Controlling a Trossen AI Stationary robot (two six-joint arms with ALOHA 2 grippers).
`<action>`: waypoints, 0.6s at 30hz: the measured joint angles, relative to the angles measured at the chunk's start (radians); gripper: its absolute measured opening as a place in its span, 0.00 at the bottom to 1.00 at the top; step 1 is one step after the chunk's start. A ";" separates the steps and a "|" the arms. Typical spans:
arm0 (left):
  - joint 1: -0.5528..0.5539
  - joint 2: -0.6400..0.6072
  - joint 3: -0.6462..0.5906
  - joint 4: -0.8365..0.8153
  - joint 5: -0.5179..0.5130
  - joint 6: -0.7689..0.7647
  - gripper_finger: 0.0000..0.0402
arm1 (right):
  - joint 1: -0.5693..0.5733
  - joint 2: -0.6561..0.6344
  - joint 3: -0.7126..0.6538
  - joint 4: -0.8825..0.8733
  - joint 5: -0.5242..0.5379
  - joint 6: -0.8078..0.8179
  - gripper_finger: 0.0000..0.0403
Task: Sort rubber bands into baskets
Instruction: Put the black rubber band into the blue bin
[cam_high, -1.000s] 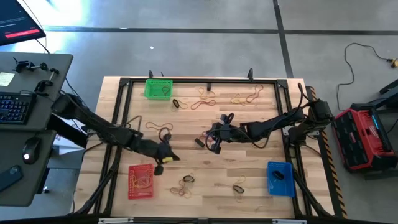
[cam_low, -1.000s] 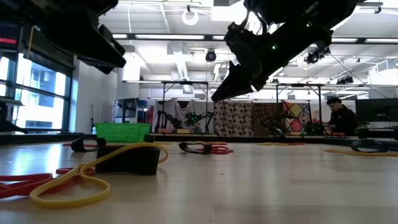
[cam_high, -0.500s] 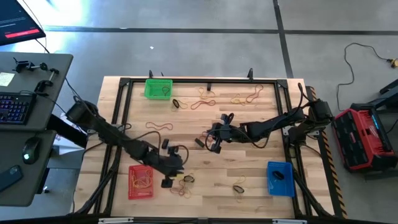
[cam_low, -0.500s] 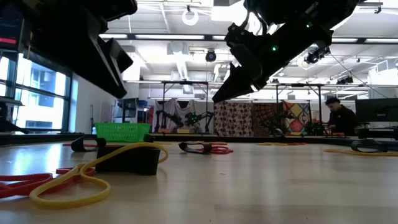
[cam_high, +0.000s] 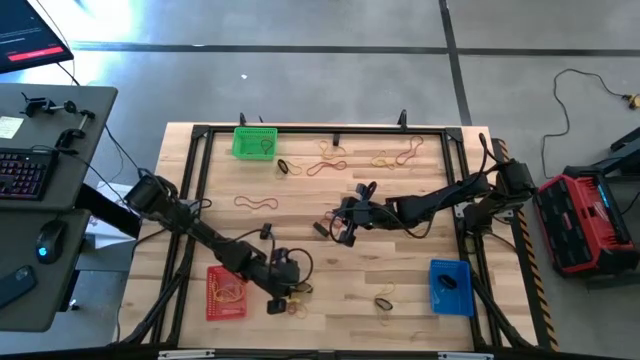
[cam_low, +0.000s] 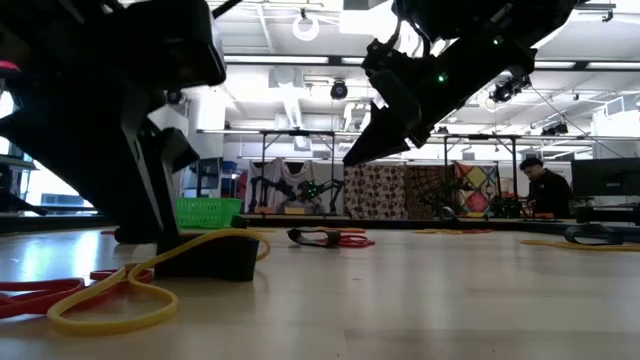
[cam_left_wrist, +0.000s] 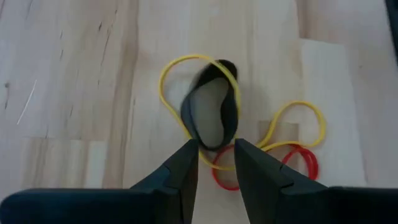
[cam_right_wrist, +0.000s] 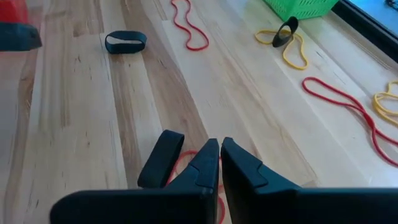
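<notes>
Left gripper (cam_left_wrist: 216, 163) reaches low, fingers slightly apart, over a wide black rubber band (cam_left_wrist: 211, 115) tangled with thin yellow loops (cam_left_wrist: 292, 127), right gripper (cam_right_wrist: 220, 163) pressed shut mid-table.

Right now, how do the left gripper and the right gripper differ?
The left gripper hangs low over a tangle of bands near the red basket, fingers parted around a black band; the right gripper hangs at mid-table with fingers shut and empty. The left one has yellow and red bands just ahead; the right has a black band beside it. Both point down at the wooden table.
</notes>
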 joint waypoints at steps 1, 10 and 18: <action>0.000 0.002 0.000 0.001 0.000 0.000 0.24 | 0.000 0.000 0.000 -0.002 -0.002 -0.002 0.02; 0.008 0.007 0.000 0.023 -0.050 0.062 0.24 | 0.000 0.000 0.000 -0.007 -0.012 -0.020 0.02; 0.008 0.007 0.000 0.021 -0.041 0.105 0.16 | 0.000 0.000 0.000 -0.010 -0.012 -0.004 0.02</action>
